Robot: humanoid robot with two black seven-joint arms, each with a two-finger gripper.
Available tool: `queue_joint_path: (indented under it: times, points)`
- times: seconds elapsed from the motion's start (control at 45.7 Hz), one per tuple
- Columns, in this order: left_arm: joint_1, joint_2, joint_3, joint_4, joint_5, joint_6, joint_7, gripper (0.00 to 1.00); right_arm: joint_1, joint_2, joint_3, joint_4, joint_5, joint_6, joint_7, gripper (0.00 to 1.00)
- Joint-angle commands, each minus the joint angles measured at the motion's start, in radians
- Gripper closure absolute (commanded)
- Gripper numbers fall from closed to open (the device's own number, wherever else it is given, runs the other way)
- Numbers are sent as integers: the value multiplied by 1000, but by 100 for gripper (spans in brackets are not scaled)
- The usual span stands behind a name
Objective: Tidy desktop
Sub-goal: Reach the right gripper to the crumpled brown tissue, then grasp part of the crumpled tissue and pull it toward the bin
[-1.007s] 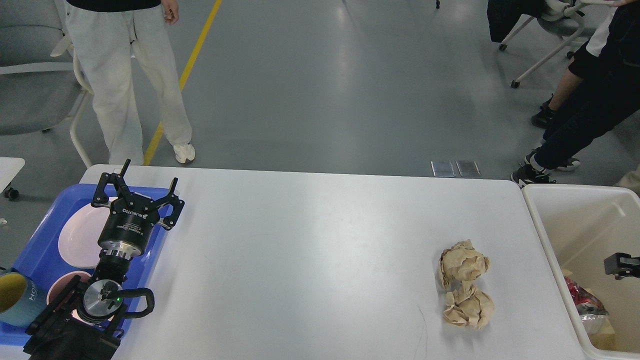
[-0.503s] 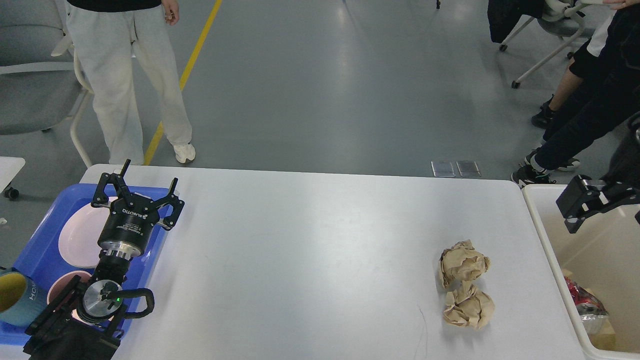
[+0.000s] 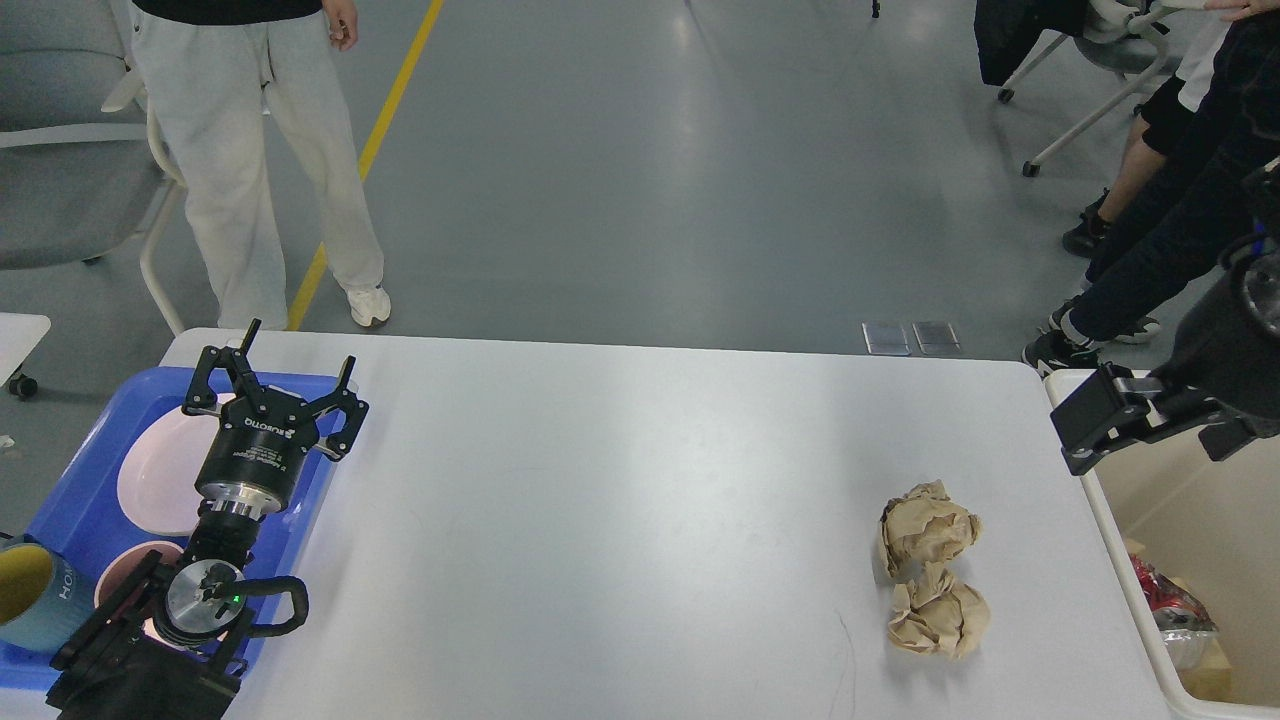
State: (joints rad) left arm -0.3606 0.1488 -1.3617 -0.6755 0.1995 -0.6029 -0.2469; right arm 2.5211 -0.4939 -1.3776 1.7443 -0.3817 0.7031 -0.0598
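The white desktop (image 3: 620, 500) holds two crumpled brown paper balls, one (image 3: 927, 527) just behind the other (image 3: 937, 612), at the right front. My left gripper (image 3: 300, 348) is open and empty, hovering over the right edge of the blue tray (image 3: 75, 500). My right gripper (image 3: 1092, 425) is a dark block above the far left corner of the cream-white bin (image 3: 1110, 520), to the right of and behind the paper balls. Its fingers cannot be told apart.
The blue tray holds a pink plate (image 3: 160, 470), a pink bowl (image 3: 125, 585) and a teal cup (image 3: 35, 595). The bin holds a red wrapper (image 3: 1165, 600) and other trash. People stand behind the table at the left (image 3: 250, 150) and right (image 3: 1180, 220).
My right arm has risen out of the bin and moved left and up to the bin's far left corner. The left arm and the paper balls have not moved.
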Motion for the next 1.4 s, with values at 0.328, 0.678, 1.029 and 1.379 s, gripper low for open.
queue_joint_path:
  times: [0.328,0.678,1.029,1.379]
  points:
    - [0,0,1,-1,0,0,1,3,-563,41,109,-75,-6,-477,0,0]
    - [0,0,0,-1,0,0,1,3,-1024,164,295,-324,9,-651,-3,0]
    - [0,-2,1,-1,0,0,1,3,-1213,248,308,-508,10,-720,-3,0]
    - [0,-2,1,-1,0,0,1,3,-1236,262,308,-516,10,-717,-2,66]
